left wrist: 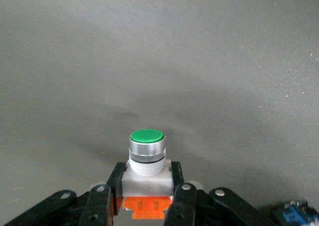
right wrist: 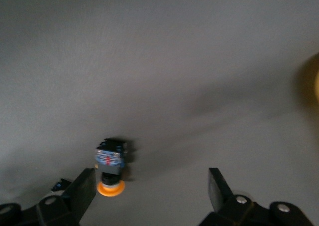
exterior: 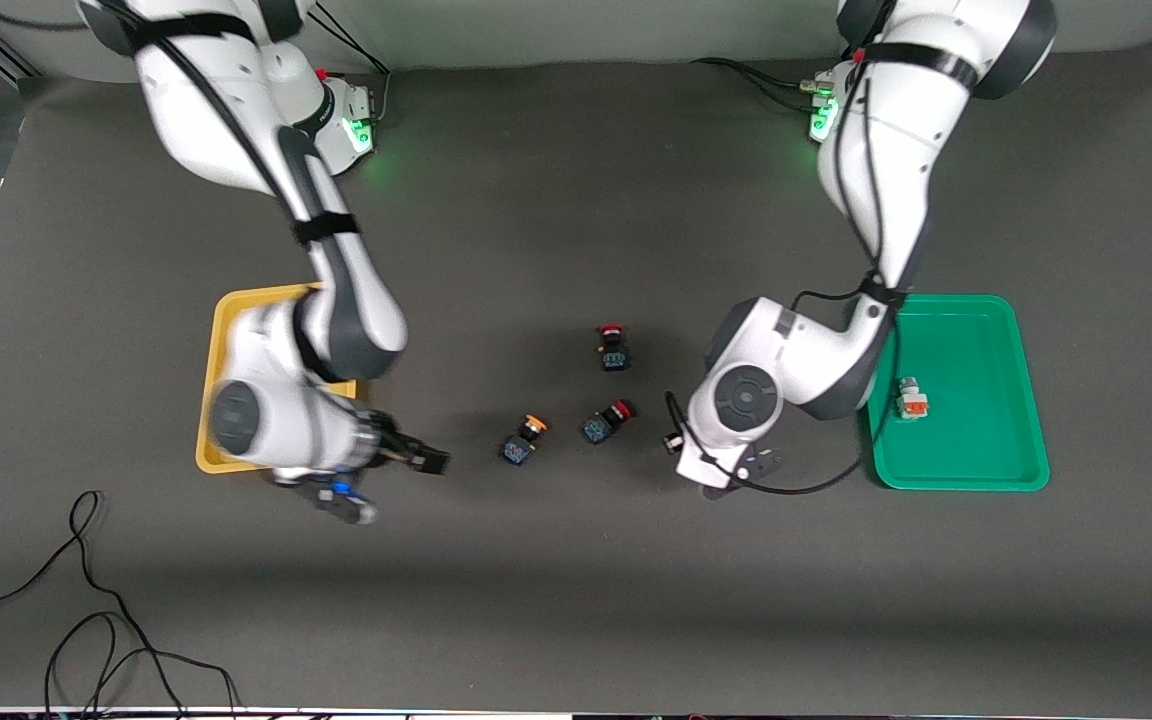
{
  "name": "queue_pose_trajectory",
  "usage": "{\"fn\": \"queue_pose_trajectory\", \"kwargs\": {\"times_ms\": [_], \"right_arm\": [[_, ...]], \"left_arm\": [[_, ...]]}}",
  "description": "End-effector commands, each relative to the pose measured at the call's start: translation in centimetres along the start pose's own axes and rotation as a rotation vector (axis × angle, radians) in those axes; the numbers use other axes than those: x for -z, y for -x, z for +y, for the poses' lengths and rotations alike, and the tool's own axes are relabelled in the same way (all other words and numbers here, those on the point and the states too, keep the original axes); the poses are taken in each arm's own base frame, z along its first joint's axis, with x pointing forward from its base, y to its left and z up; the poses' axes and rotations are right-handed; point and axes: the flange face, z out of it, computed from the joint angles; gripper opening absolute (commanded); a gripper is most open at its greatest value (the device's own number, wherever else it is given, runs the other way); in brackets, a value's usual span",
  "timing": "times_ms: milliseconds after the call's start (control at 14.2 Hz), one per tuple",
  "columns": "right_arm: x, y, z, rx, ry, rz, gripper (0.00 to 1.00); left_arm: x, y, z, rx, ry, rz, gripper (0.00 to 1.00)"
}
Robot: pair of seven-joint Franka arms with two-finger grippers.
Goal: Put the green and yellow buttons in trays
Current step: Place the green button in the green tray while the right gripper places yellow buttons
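My left gripper (exterior: 736,478) (left wrist: 146,182) is shut on a green button (left wrist: 146,159) with a white body, silver ring and orange block. It is low over the bare mat between the red buttons and the green tray (exterior: 976,330). A second white-bodied button (exterior: 911,398) lies in that tray. My right gripper (exterior: 424,460) (right wrist: 151,188) is open and empty, well above the mat beside the yellow tray (exterior: 221,340). A yellow-capped button (exterior: 524,440) (right wrist: 110,162) lies below, off to one side. The right arm covers most of the yellow tray.
Two red-capped black-blue buttons (exterior: 613,347) (exterior: 606,421) lie mid-table near the yellow-capped one. A blue-bodied button (left wrist: 296,213) shows at the edge of the left wrist view. Loose black cables (exterior: 86,620) lie near the front edge at the right arm's end.
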Motion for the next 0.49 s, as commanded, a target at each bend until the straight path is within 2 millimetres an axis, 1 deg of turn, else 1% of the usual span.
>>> {"fn": "queue_pose_trajectory", "kwargs": {"times_ms": [0, 141, 212, 283, 353, 424], "right_arm": [[-4.1, 1.1, -3.5, -0.054, -0.059, 0.012, 1.00], [-7.0, 2.7, -5.0, -0.067, -0.064, 0.038, 1.00], [-8.2, 3.7, -5.6, -0.065, -0.058, 0.044, 1.00], [-8.8, 4.1, -6.0, -0.063, -0.063, 0.050, 1.00], [-9.5, 4.8, -6.2, -0.057, -0.056, 0.045, 1.00], [-10.5, 5.5, -6.4, -0.047, -0.043, 0.040, 0.99]], "left_arm": [[7.6, -1.3, -4.6, -0.079, 0.025, -0.082, 0.18], [11.6, -1.4, -6.9, -0.144, 0.018, -0.099, 0.18], [13.0, -1.1, -7.6, -0.163, 0.016, -0.100, 0.18], [14.1, -1.3, -8.5, -0.174, 0.014, -0.104, 0.18], [15.0, -1.3, -9.0, -0.197, 0.015, -0.099, 0.18], [16.1, -1.6, -10.1, -0.219, 0.015, -0.097, 0.18]]}}
